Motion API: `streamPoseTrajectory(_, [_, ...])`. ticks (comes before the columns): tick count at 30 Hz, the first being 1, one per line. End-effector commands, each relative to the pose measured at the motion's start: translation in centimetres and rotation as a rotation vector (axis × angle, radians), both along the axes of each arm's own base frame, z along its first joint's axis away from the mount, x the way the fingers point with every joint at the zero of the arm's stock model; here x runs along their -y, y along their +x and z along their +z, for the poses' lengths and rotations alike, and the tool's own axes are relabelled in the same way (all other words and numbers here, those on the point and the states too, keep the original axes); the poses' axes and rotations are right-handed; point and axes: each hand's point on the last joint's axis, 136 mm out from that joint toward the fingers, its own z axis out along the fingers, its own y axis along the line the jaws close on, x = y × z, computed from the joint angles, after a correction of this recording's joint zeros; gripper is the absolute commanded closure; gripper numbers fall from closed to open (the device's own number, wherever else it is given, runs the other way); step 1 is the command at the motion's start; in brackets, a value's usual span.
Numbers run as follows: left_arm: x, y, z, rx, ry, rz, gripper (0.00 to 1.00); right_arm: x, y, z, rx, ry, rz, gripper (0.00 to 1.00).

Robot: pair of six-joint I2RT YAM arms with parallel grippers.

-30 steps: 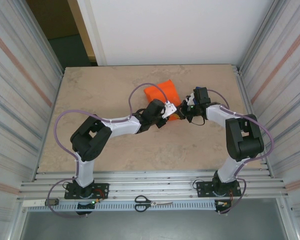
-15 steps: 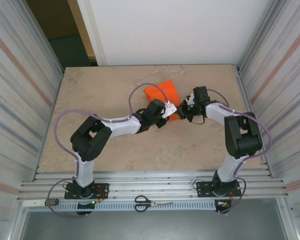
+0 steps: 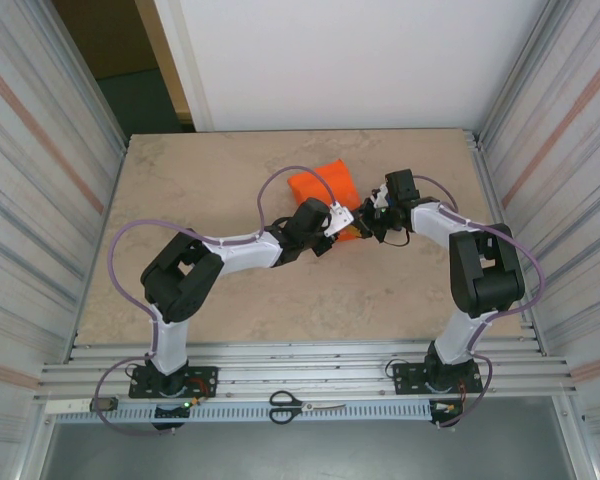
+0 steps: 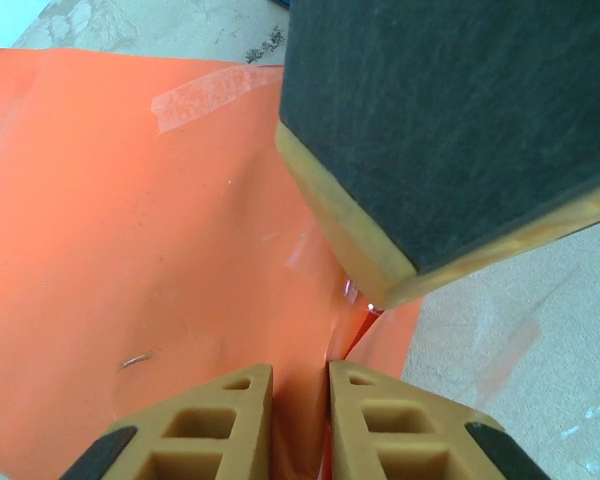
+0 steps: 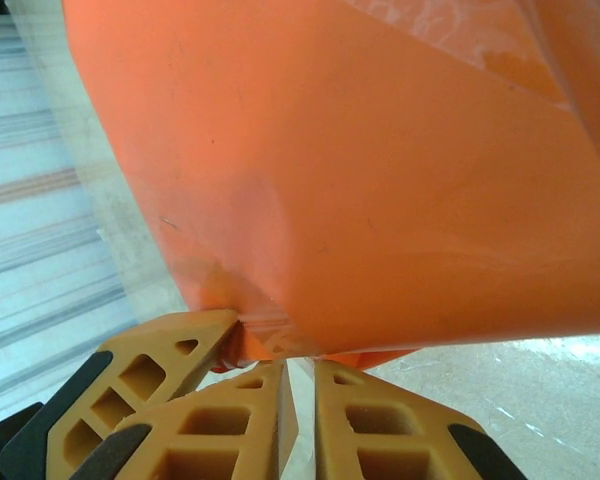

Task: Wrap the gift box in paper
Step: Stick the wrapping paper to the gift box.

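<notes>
The orange paper [image 3: 320,185] lies as a folded bundle at the middle back of the table; the gift box is hidden inside it. My left gripper [image 3: 345,225] meets the bundle's near right corner. In the left wrist view it [image 4: 300,400] is partly open around a raised fold of the paper [image 4: 130,250]. My right gripper [image 3: 368,222] faces it from the right. In the right wrist view its jaws [image 5: 302,395] stand slightly apart just under the paper's [image 5: 380,180] edge, by a clear tape strip [image 5: 265,325]. Another strip of tape [image 4: 205,95] holds a seam.
The stone-patterned table [image 3: 200,180] has striped walls on both sides. Scissors [image 3: 305,406] lie on the front rail between the arm bases. A finger [image 4: 450,130] of the right gripper looms close over the left gripper's fold.
The right gripper has edged slightly toward the bundle, and its jaws have parted a little. The left arm and the paper have stayed put.
</notes>
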Motion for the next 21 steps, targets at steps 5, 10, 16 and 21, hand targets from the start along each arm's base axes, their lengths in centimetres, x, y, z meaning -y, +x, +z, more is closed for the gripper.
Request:
streamPoseTrajectory(5, [-6.4,-9.3,-14.6,-0.428,0.37,-0.062,0.82,0.2,0.5,0.0,-0.004,-0.041,0.001,0.76])
streamPoseTrajectory(10, [-6.4,-9.2,-14.6,-0.43,0.367,-0.061,0.82,-0.2,0.6,-0.1,-0.007,-0.03,0.007,0.71])
streamPoseTrajectory(16, [-6.4,-9.2,-14.6,-0.427,0.37,-0.06,0.82,-0.5,0.7,0.2,0.005,-0.012,0.006,0.62])
streamPoseTrajectory(21, [-6.4,-9.2,-14.6,-0.429,0.37,-0.062,0.83,-0.9,0.8,0.7,0.023,0.012,0.015,0.58])
